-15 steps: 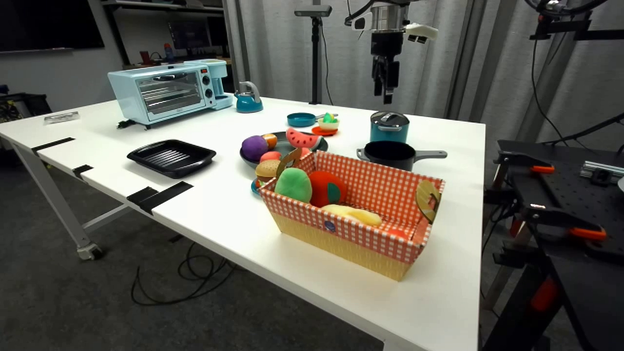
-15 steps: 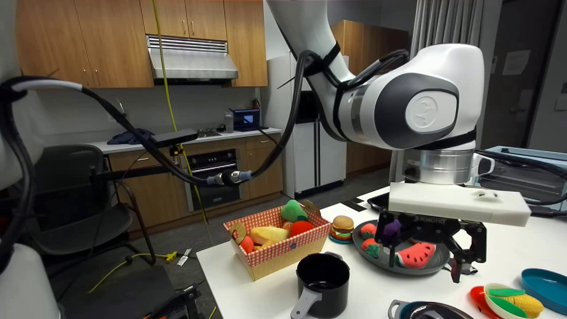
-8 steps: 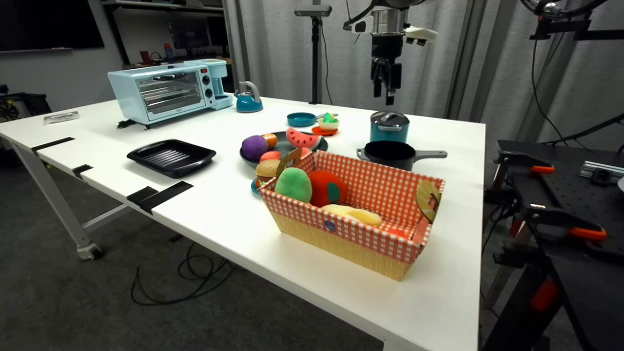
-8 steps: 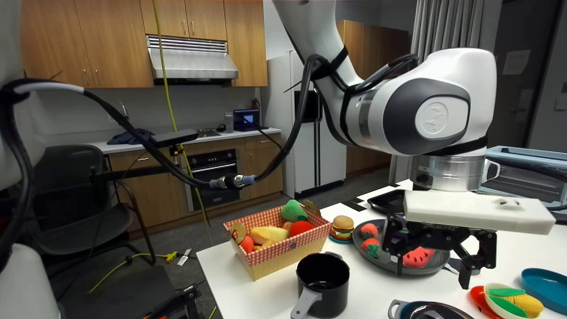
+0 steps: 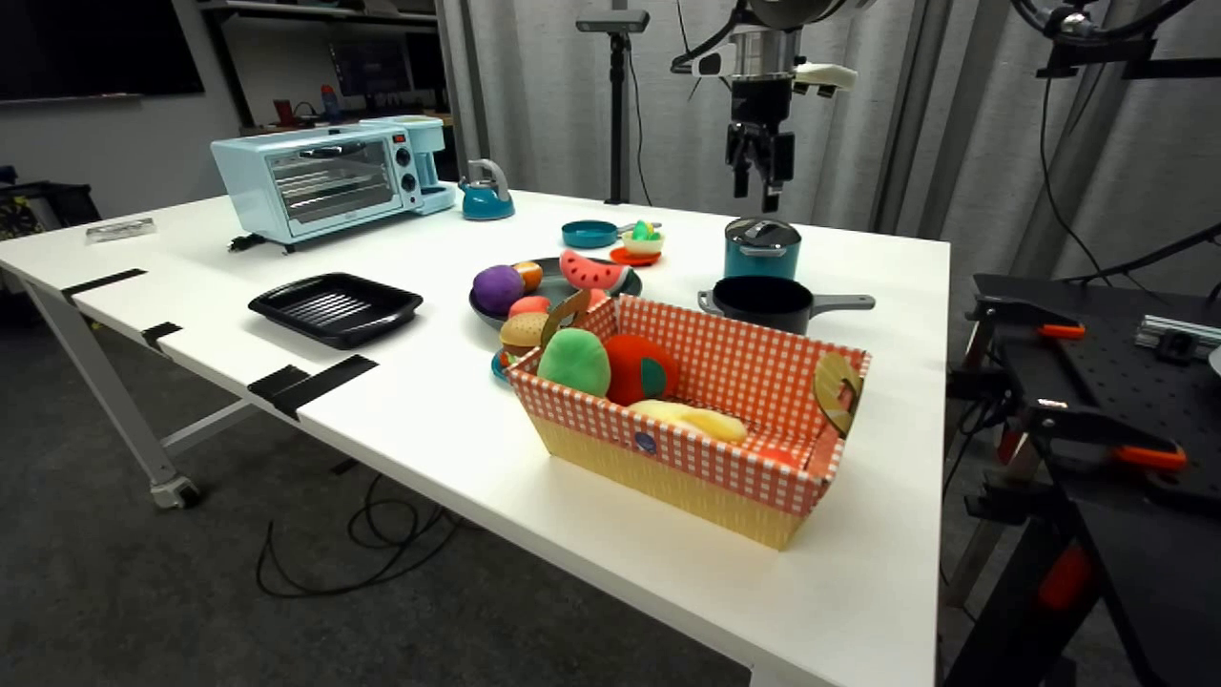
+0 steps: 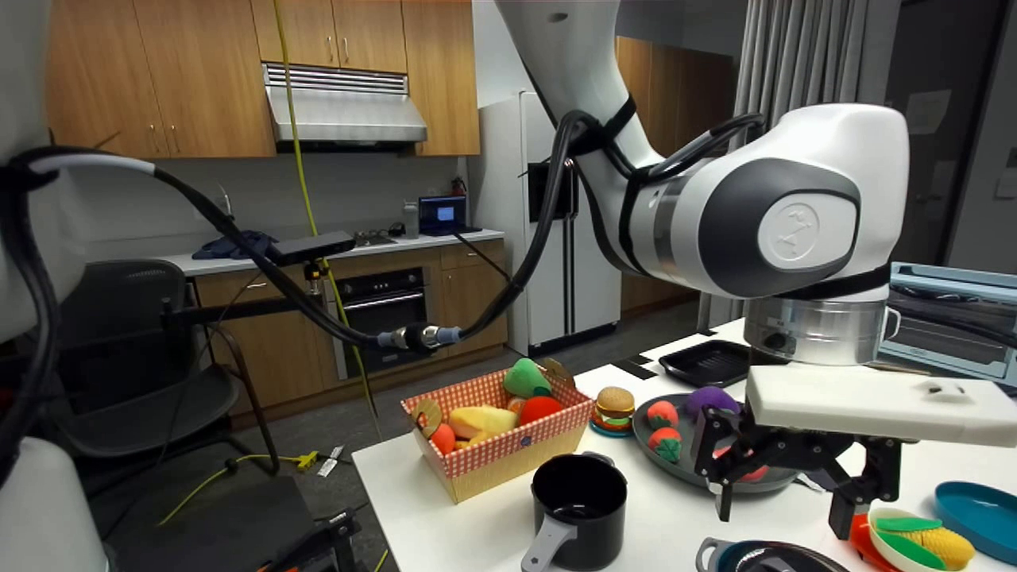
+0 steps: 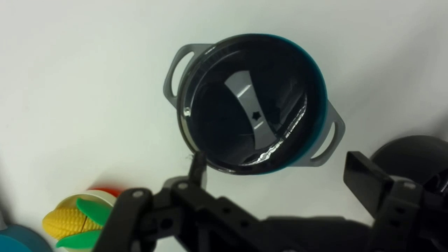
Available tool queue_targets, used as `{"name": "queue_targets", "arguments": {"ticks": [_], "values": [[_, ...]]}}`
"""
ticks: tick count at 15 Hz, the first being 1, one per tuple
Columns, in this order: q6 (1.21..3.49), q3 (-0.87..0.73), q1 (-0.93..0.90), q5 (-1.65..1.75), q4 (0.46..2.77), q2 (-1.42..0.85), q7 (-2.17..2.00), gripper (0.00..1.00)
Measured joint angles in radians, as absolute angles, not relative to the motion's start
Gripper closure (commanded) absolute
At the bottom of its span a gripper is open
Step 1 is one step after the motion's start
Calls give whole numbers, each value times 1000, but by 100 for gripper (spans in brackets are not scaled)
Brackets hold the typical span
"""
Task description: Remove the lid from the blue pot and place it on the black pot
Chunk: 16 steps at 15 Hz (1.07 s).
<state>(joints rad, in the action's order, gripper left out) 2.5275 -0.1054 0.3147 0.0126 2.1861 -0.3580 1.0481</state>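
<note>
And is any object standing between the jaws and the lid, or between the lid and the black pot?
Nothing visible blocks either path: the open jaws hang higher than the lid, with no object between. Toward the black pot, only a side handle of the blue pot sticks out.

In an exterior view, the bottom edge cuts off the lid (image 6: 783, 555).

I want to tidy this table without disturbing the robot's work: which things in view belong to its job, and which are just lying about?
For the job:
blue pot
lid, on the blue pot
black pot
fingers, open

Just lying about:
checked basket
grey dish
black tray
teal kettle
toaster oven
teal frying pan
toy burger
toy corn
</note>
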Motion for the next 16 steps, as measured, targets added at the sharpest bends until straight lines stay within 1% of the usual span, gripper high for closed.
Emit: {"name": "queue_targets", "arguments": {"ticks": [12,16], "values": [[2532,-112,328,23,2186,-388,1220,0],[2583,-120,329,55,2186,-408,1243,0]]}}
